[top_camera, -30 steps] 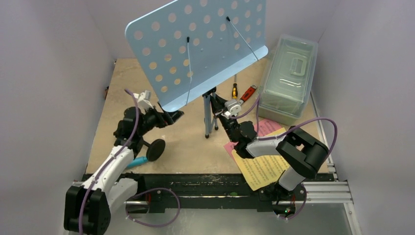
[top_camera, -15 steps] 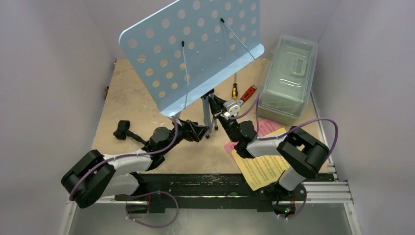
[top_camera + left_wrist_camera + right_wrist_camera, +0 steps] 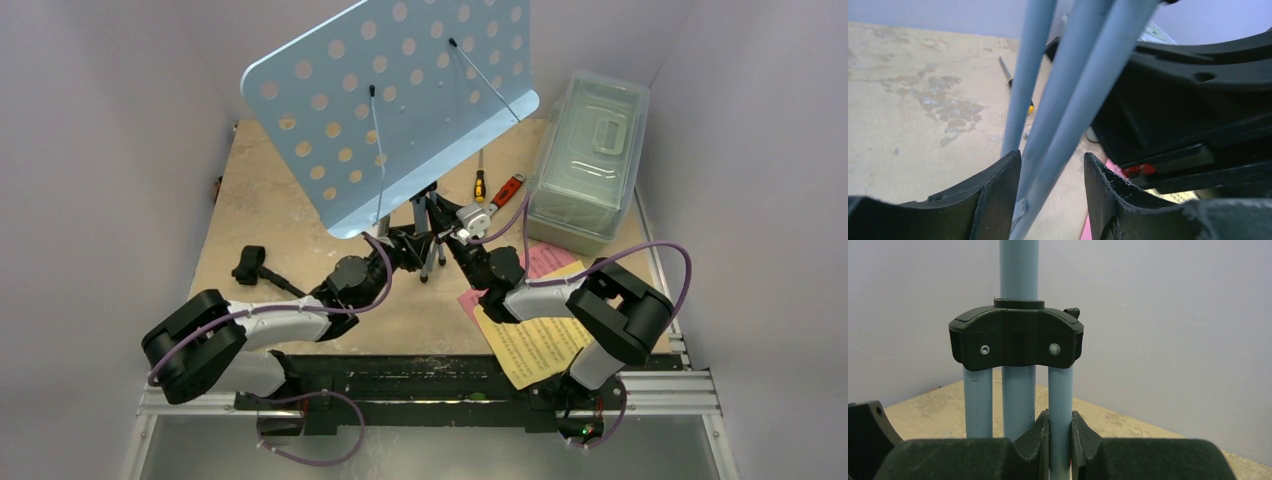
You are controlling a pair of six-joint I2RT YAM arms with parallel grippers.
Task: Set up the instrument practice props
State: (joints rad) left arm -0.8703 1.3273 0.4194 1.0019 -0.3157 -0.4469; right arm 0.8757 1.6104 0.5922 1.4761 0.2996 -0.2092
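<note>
Nearest you, at the right, the yellow and pink paper sheet-music pages (image 3: 535, 345) lie flat. Beyond them your right gripper (image 3: 1060, 426) is clamped on one leg of the light blue perforated music stand with tripod legs (image 3: 400, 100), which stands upright at centre. Your left gripper (image 3: 1052, 172) straddles its legs, and you cannot tell whether it grips them.

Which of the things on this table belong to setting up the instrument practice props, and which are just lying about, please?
Job: light blue music stand, yellow and pink sheet-music pages, black mic stand.
Lying about: screwdriver, red-handled wrench, clear lidded box.
</note>
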